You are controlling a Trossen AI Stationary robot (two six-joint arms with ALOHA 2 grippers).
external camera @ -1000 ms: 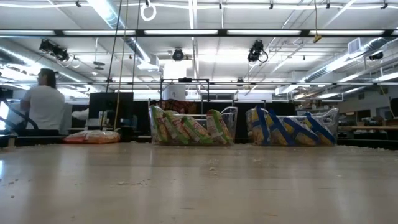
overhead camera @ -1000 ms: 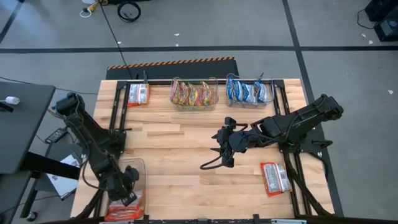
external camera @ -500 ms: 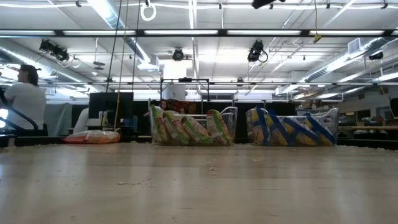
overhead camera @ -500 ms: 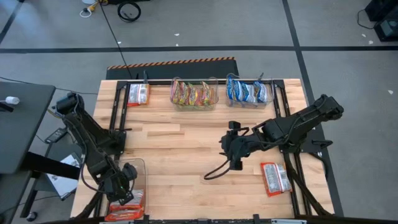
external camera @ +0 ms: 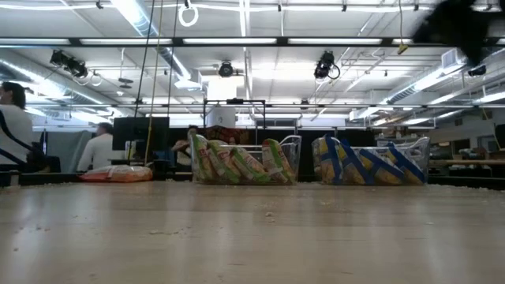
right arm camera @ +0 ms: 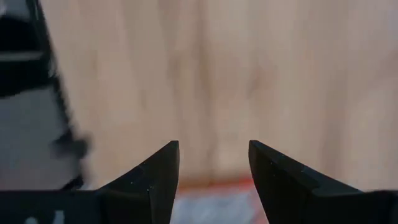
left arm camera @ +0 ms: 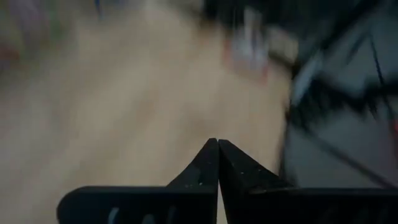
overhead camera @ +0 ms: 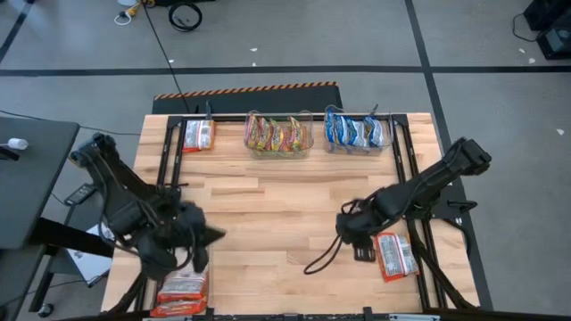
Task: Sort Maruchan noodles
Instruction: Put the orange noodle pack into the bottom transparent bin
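Note:
Maruchan noodles stand sorted at the table's far edge: yellow-green packets in one clear tub [overhead camera: 278, 135] [external camera: 245, 162] and blue-and-white ones in another [overhead camera: 355, 130] [external camera: 371, 162]. A red-orange packet [overhead camera: 198, 135] lies at the far left. More red-orange packets [overhead camera: 183, 287] lie in a tub at the near left corner. One red-orange packet [overhead camera: 393, 255] [right arm camera: 211, 200] lies flat near the right edge. My right gripper [overhead camera: 359, 248] [right arm camera: 214, 146] hangs open, pointing down, just left of it. My left gripper [overhead camera: 214, 235] [left arm camera: 217, 142] is shut and empty, raised above the near-left table.
Black frame rails [overhead camera: 169, 169] [overhead camera: 406, 160] run along both sides of the wooden table [overhead camera: 268, 205]. A cable loop [overhead camera: 321, 259] hangs below my right arm. People sit at desks in the room beyond the far edge [external camera: 16, 126].
My left gripper has risen out of the near-left tub and swung toward the table's middle, tipping up from pointing down to about halfway level, still shut and empty. My right gripper has moved toward the near right, down toward the lone red-orange packet, and tipped to point down.

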